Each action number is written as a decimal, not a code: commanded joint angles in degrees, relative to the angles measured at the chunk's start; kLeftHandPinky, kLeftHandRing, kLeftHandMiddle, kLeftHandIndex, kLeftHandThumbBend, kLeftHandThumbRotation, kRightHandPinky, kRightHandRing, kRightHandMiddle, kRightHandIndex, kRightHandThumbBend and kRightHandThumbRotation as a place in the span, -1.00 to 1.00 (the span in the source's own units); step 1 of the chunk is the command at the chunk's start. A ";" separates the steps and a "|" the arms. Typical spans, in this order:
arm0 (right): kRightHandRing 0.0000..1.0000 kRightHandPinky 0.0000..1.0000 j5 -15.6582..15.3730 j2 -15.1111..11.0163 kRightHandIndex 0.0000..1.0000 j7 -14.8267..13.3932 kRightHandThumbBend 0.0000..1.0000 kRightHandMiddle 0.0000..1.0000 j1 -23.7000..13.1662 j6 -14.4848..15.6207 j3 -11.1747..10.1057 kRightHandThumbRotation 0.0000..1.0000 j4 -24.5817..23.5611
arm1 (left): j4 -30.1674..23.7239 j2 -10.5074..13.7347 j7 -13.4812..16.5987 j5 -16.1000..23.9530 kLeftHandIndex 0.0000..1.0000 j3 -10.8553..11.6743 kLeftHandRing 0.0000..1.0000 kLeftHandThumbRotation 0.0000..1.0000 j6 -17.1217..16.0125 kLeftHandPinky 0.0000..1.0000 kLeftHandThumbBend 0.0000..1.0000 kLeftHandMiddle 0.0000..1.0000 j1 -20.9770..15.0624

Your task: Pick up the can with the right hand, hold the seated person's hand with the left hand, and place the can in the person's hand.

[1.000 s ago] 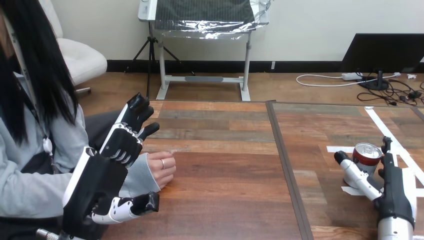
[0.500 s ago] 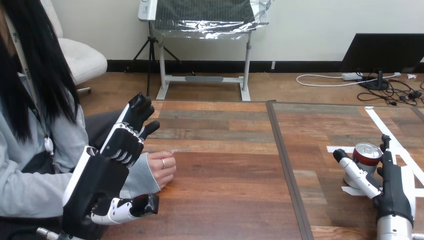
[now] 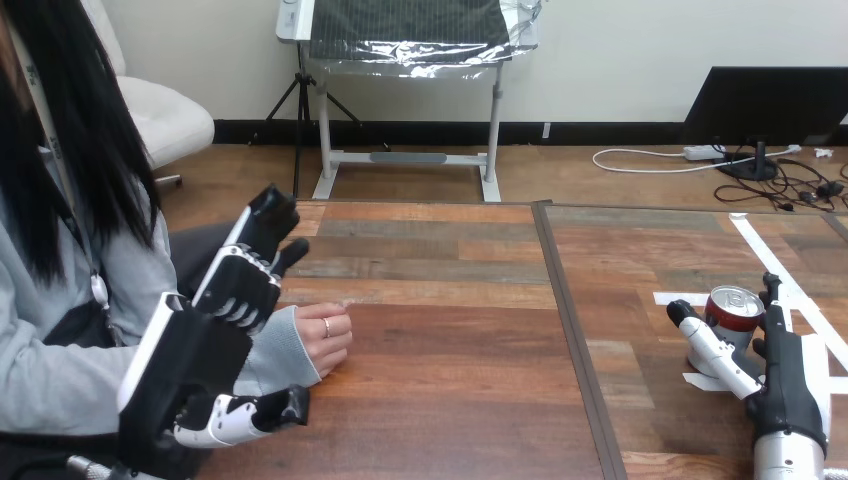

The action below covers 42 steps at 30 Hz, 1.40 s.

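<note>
A red can (image 3: 733,313) with a silver top stands upright on the table at the far right. My right hand (image 3: 778,375) is open around it, thumb (image 3: 708,345) on its left and fingers (image 3: 777,320) on its right, not closed on it. The person's hand (image 3: 324,338) rests loosely curled on the table at the left. My left hand (image 3: 200,350) is open, raised beside and over the person's wrist, fingers (image 3: 262,240) straight and thumb (image 3: 250,414) below the sleeve; nothing is gripped.
White tape marks (image 3: 790,290) lie on the table (image 3: 450,390) around the can. A dark seam (image 3: 570,330) runs front to back between the two table halves. Bare wood spans the middle between the person's hand and the can.
My left hand has drifted slightly left. The right hand, the can and the person's hand stay put.
</note>
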 commanded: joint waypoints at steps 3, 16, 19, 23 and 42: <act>0.91 0.82 0.43 -1.38 1.00 -0.21 1.00 0.95 -5.14 -0.19 0.01 0.26 -0.02 | -4.72 0.13 -0.69 -1.45 0.95 0.49 1.00 -0.07 1.81 0.94 1.00 1.00 -1.48; 0.93 0.82 0.84 -1.37 1.00 0.84 1.00 0.97 -5.57 0.10 -0.14 0.25 -0.12 | -6.80 -0.32 0.02 -0.58 0.94 0.97 1.00 -0.11 2.74 0.96 1.00 1.00 -0.52; 0.94 0.82 1.13 -1.30 1.00 1.30 1.00 0.97 -5.69 0.13 -0.33 0.24 -0.11 | -6.88 -0.33 -0.08 -0.54 0.94 1.07 1.00 -0.11 2.51 0.95 1.00 1.00 -0.49; 0.95 0.83 1.60 -1.27 1.00 2.12 1.00 0.98 -5.89 0.38 -0.59 0.20 -0.02 | -6.84 -0.32 -0.28 -0.61 0.94 1.19 1.00 -0.10 2.19 0.95 1.00 1.00 -0.43; 0.76 0.63 2.38 -1.40 0.90 3.16 1.00 0.85 -6.85 0.83 -0.63 -0.10 0.42 | -9.42 -0.35 1.18 -0.47 0.92 0.93 1.00 -0.10 3.75 0.91 1.00 1.00 1.55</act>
